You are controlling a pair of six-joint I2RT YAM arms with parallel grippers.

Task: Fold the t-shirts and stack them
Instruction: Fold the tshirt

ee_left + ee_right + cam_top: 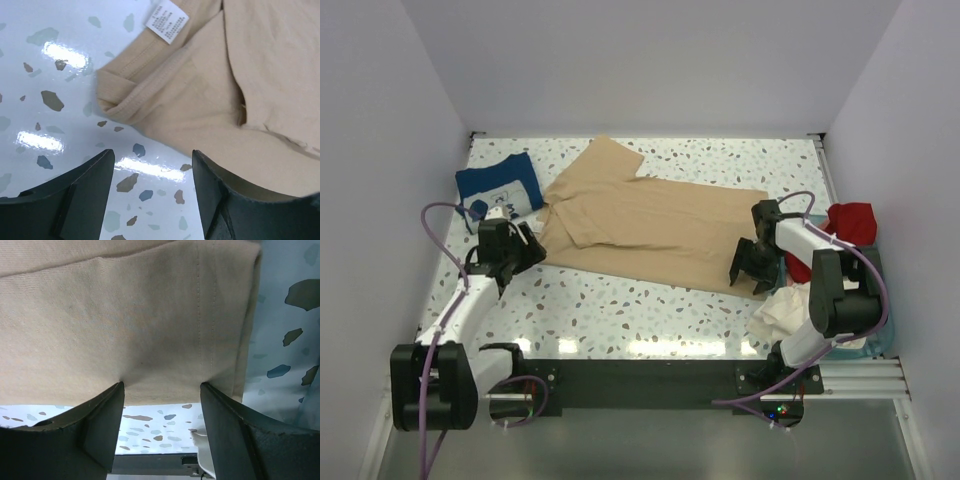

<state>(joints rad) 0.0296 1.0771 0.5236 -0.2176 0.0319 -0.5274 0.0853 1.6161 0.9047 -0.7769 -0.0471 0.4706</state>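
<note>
Left claw (pixel 152 159) stands open at the collar end of the tan shirt (pixel 650 225), near the left edge of the surface (pixel 620 310). The right claw (pixel 161 387) stands open at the hem. Both are probably set to lift opposite ends for a fold. Already folded, the navy shirt (pixel 500 185) lies in the far-left corner. At the right edge the basket (pixel 868 345) holds a red shirt (pixel 850 222) and a cream shirt (pixel 785 312) spilling over its rim.

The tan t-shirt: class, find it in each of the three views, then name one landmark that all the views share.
Top view: the tan t-shirt lies spread across the middle of the picture.
Left wrist view: the tan t-shirt fills the upper right, with its white label at the top edge.
Right wrist view: the tan t-shirt fills the upper part.
Shared landmark: the speckled tabletop, seen beside the shirt in every view.
</note>
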